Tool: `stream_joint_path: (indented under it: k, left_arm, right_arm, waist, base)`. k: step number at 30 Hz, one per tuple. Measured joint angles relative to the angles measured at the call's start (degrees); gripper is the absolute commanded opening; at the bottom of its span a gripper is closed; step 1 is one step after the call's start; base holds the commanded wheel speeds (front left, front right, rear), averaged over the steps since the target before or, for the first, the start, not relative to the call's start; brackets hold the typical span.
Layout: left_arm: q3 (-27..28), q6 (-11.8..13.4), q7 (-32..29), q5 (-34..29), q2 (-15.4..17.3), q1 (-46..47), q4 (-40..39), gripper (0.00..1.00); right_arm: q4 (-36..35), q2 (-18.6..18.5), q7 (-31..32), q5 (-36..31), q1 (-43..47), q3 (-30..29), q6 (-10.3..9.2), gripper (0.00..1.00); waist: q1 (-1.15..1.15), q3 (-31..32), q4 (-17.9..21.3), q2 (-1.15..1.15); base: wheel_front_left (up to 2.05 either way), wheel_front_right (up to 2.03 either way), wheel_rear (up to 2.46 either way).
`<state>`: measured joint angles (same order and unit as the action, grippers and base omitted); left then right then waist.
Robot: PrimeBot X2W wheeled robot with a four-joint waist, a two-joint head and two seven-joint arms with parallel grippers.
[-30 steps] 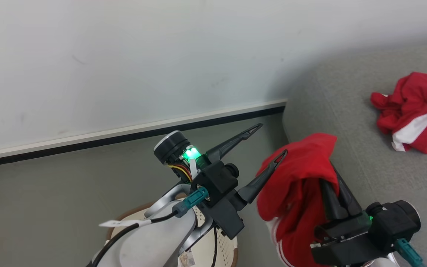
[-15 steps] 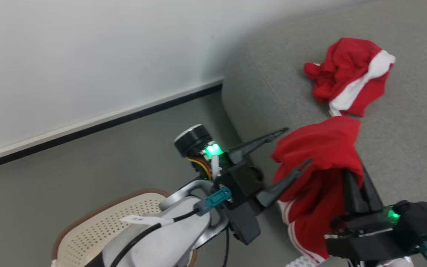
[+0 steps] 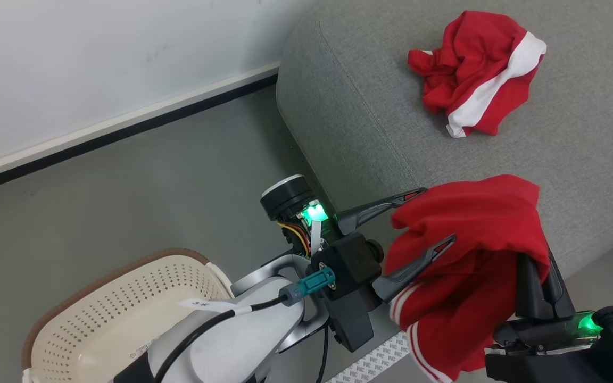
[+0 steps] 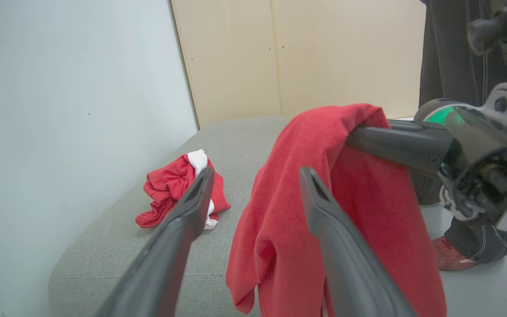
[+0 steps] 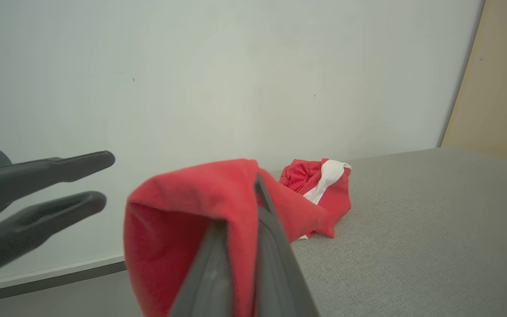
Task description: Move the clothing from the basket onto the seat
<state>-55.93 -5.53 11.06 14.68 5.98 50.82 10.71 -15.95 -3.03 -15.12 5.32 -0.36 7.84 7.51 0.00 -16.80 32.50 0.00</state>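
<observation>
Right end effector [image 3: 536, 271] pinching a red garment [image 3: 487, 213] by the seat [image 3: 365, 106], left end effector [image 3: 438, 214] gaping empty beside it, second garment [image 3: 471, 69] lying on the seat

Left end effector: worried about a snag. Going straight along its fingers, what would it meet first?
Probably the red garment hanging from the right end effector; one finger of the left end effector overlaps it, depth unclear. Beyond lies the seat.

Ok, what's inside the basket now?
The visible part of the basket holds just a label sticker; the left forearm covers much of the rest of its inside.
</observation>
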Motion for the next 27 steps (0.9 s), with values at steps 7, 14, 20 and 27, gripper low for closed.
stream_joint_path:
  k: [7, 14, 20, 27]
  left_arm:
    - [-0.26, 0.41, -2.58, 0.23, 1.77, -0.26, -3.16, 1.0]
    - [-0.99, 0.53, -8.82, 0.4, 4.33, -0.05, -9.68, 1.0]
    - [-1.12, 0.58, -14.26, -0.19, 6.47, 2.0, -15.72, 1.0]
    - [-1.58, 0.03, -19.56, -0.46, 7.01, 6.08, -22.04, 1.0]
  right_arm:
    - [0.35, 0.04, 0.0, 4.13, -1.69, -0.41, 0.0, 0.0]
    - [1.96, 0.01, 0.0, 16.81, -10.39, -3.66, 0.0, 0.0]
    - [4.27, 0.07, -0.02, 19.5, -20.48, -6.42, -0.01, 0.0]
    - [9.04, -0.81, 0.0, 21.42, -33.21, -12.3, -0.01, 0.0]
  waist:
    - [0.0, -2.32, 0.19, 0.0]
    - [0.0, -7.21, 0.19, 0.0]
    - [0.01, -12.85, -0.1, 0.0]
    - [0.01, -19.64, -1.51, 0.0]
  base:
    - [0.01, 0.01, 0.01]
    - [0.0, 0.0, 0.0]
    - [0.0, 0.0, 0.0]
    - [0.0, 0.0, 0.0]
